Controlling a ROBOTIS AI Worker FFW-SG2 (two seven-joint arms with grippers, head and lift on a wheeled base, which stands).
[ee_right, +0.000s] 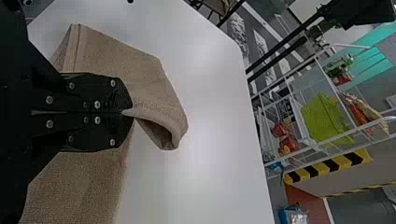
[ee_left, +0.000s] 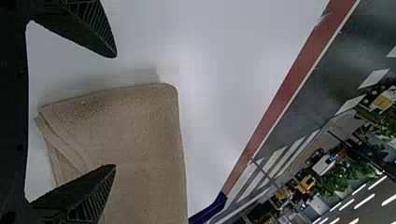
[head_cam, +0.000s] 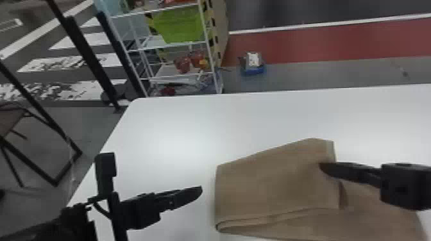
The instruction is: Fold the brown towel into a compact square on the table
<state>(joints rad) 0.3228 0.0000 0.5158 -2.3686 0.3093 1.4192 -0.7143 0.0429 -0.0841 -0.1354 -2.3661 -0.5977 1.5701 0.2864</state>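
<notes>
The brown towel [head_cam: 275,182] lies partly folded on the white table [head_cam: 179,128], with layered edges at its near left side. My right gripper [head_cam: 322,166] is over its right part; in the right wrist view the right gripper [ee_right: 128,112] is shut on a pinch of the towel [ee_right: 140,70], and the cloth beyond the fingertips curls into a raised loop. My left gripper [head_cam: 200,190] is just left of the towel, apart from it. In the left wrist view the left gripper [ee_left: 114,112] stands wide open, with the towel [ee_left: 140,130] below its fingers.
Behind the table's far edge stand a white wire shelf [head_cam: 211,61] with a green bin [head_cam: 179,25] and a blue container [head_cam: 253,70] on the floor. Black posts [head_cam: 93,64] and a chair [head_cam: 12,120] are off to the left.
</notes>
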